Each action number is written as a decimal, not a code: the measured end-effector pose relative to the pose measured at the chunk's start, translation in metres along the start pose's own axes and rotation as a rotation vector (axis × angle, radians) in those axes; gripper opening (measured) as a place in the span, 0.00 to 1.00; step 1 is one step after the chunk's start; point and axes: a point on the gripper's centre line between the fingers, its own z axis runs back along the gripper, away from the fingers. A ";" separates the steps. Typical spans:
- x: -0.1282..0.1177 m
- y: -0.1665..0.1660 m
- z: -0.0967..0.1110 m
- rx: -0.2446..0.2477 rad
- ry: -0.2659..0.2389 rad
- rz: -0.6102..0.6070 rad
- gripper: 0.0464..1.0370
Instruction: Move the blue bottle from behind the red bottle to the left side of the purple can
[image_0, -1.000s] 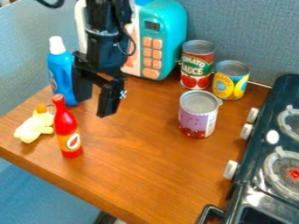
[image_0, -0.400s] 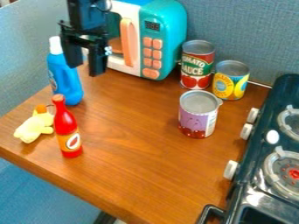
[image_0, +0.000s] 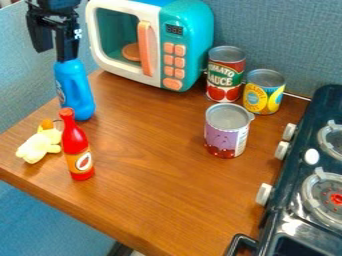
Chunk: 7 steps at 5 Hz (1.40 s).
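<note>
Hangs at upper left with black gripper (image_0: 55, 55) spread wide, overlapping in view the top of a blue handled bottle (image_0: 77, 95) upright on the wooden table (image_0: 153, 165), between toy microwave (image_0: 190, 45) and red sauce bottle (image_0: 77, 147), near pale-yellow plush toy (image_0: 39, 145)

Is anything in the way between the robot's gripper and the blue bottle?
Nothing visible is between the gripper and the blue bottle. One finger overlaps the bottle's top in this view. The red bottle stands nearer the camera, not between them.
</note>
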 end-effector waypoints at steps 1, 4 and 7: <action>0.003 0.010 0.012 0.013 -0.007 -0.020 0.96; 0.013 0.025 0.004 -0.012 0.045 -0.054 0.96; 0.016 0.028 -0.014 -0.011 0.010 -0.069 0.96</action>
